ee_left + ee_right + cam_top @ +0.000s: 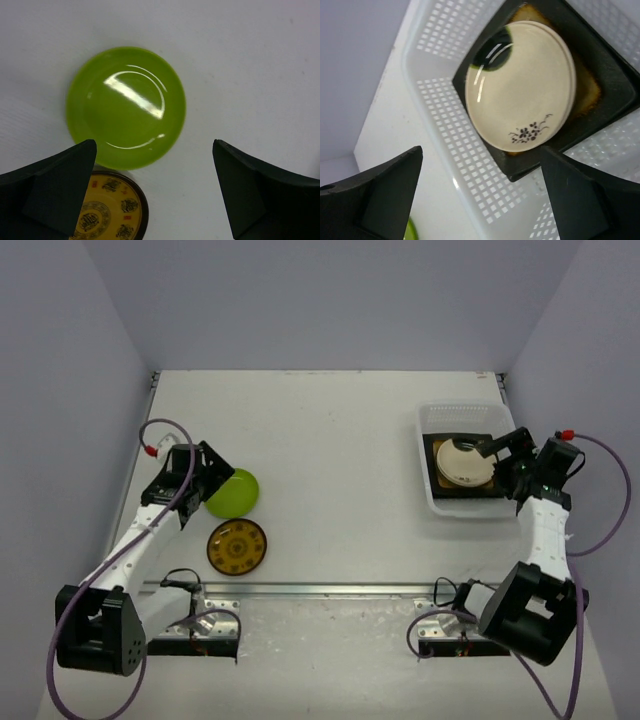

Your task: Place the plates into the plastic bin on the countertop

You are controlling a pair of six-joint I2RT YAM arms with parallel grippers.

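On the left side of the countertop (340, 470) the left gripper (214, 484) hangs over the far-left edge of the lime green plate (236, 494). In the left wrist view its fingers (55, 195) stand wide apart and hold nothing, and the green plate (126, 107) lies flat on the white surface above the gap between them. The round amber-patterned plate (237, 545) lies just beside the green one, on the side nearer to the arm bases. In the wrist view its dark rim (141, 210) seems to touch the green plate or to slip a little under it; I cannot tell which. Between this plate and the bases, the metal rail (320, 589) runs across the table.

On the right side, the plastic bin (428, 422) stands well apart from these two plates. Inside it lies a square dark-rimmed plate (612, 75) with an amber centre, and a round cream plate (520, 85) with a small dark flower sprig rests on top of it. At the right edge of the cream plate a second rim shows, so maybe two cream plates are stacked there. The right gripper (492, 448) hovers above the bin, over the cream plate, and its fingers (375, 200) are also spread wide with nothing between them.
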